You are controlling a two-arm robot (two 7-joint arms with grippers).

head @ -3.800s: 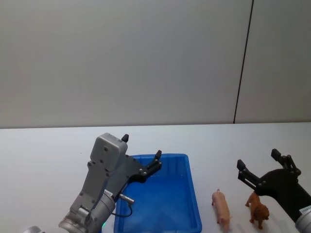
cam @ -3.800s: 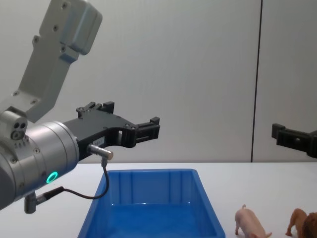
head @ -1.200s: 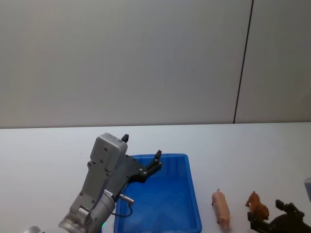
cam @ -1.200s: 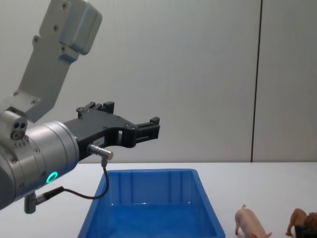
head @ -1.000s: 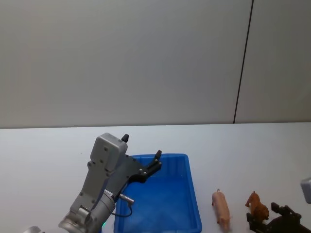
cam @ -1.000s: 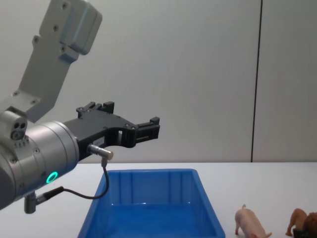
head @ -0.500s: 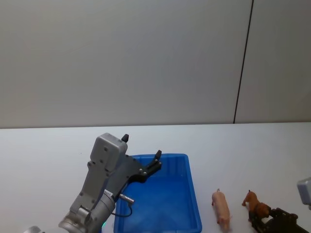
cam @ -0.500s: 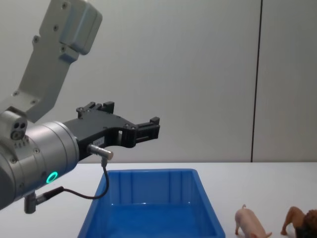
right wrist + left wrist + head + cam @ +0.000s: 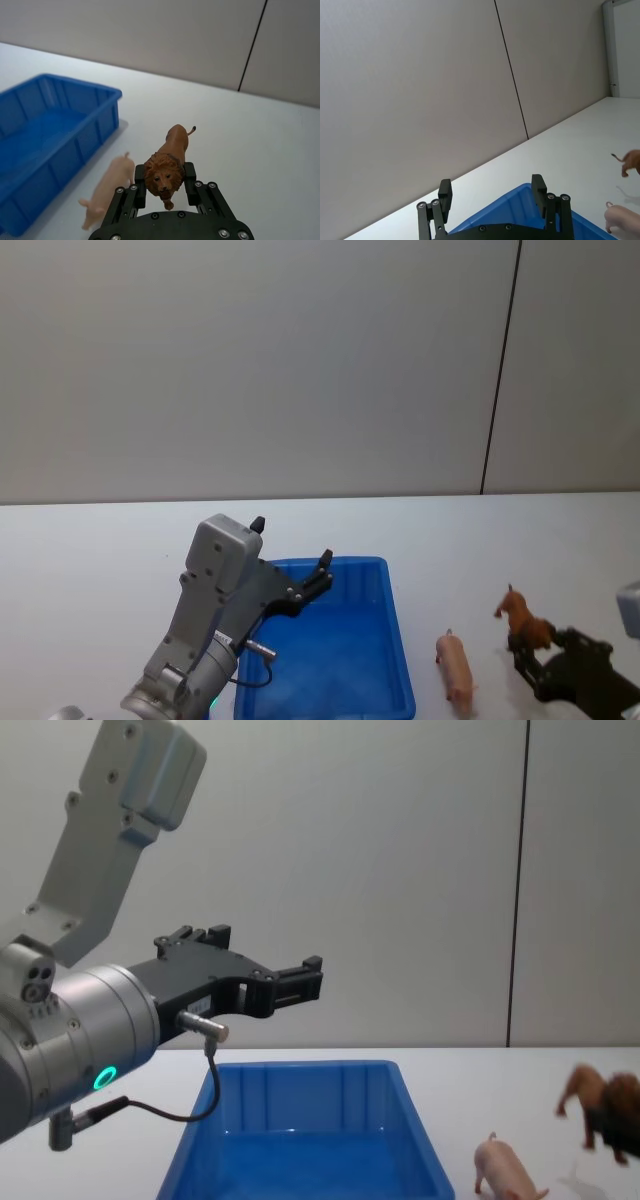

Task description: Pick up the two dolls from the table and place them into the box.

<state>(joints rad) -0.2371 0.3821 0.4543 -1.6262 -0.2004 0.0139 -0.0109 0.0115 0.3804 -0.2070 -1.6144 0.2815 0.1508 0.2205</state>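
My right gripper (image 9: 164, 179) is shut on the brown lion (image 9: 167, 164) and holds it in the air above the white table (image 9: 90, 560), right of the blue box (image 9: 340, 650). The lion (image 9: 524, 622) hangs clear of the surface in the chest view too (image 9: 597, 1102). The pale pink pig (image 9: 455, 668) lies on the table between the box (image 9: 310, 1140) and the lion, seen as well in the right wrist view (image 9: 109, 189). My left gripper (image 9: 495, 205) is open and hovers over the box's far left part (image 9: 310, 585).
A grey wall with a dark vertical seam (image 9: 498, 370) rises behind the table. Bare tabletop lies beyond the box and to the far right (image 9: 560, 540).
My right gripper came down beside the lion, closed on it, and has lifted it off the table. The left arm and the pig have not moved.
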